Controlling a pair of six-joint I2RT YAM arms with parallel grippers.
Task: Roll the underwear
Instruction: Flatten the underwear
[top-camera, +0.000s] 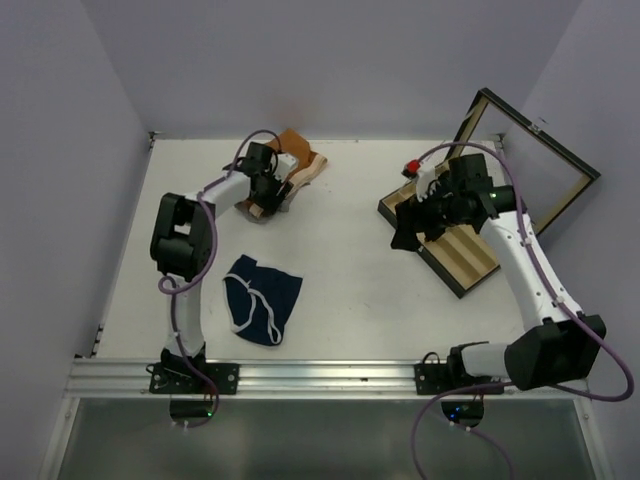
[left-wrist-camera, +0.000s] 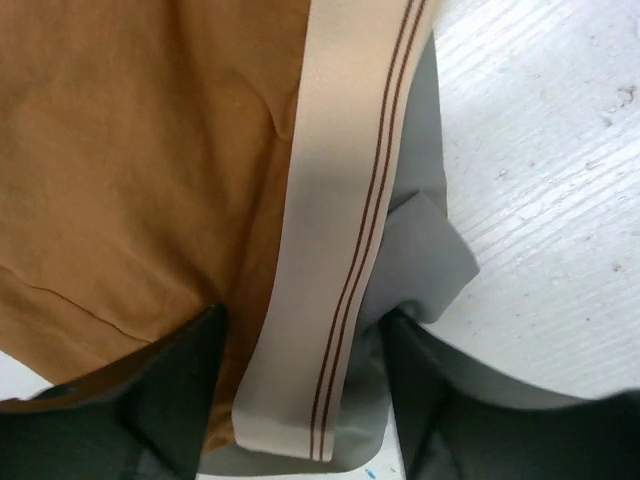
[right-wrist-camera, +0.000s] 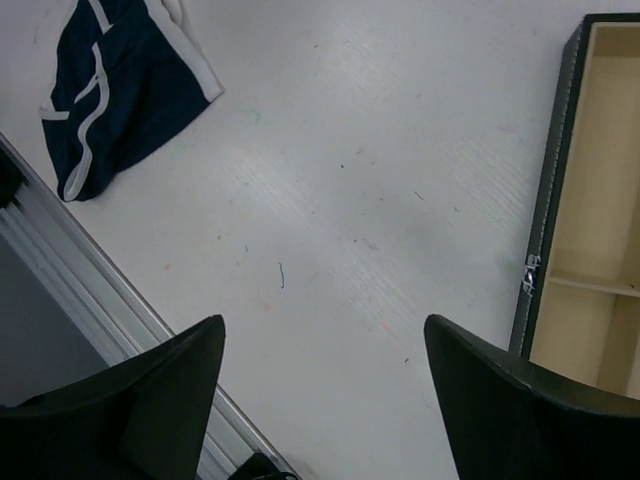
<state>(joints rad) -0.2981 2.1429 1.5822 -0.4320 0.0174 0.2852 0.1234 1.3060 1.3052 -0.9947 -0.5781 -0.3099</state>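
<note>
The underwear (top-camera: 262, 297) lies loose and unrolled on the tabletop (top-camera: 350, 290), near the front edge on the left. Neither pincer touches it, so I judge the rolling not yet begun. My left pincer (left-wrist-camera: 305, 335) is at the far left, jaws apart astride the cream waistband (left-wrist-camera: 345, 200) of the orange shorts (left-wrist-camera: 130, 150), with a grey garment (left-wrist-camera: 430, 260) beneath. My right pincer (right-wrist-camera: 320, 390) hangs open above the tabletop, beside the wooden box (right-wrist-camera: 590, 200).
</note>
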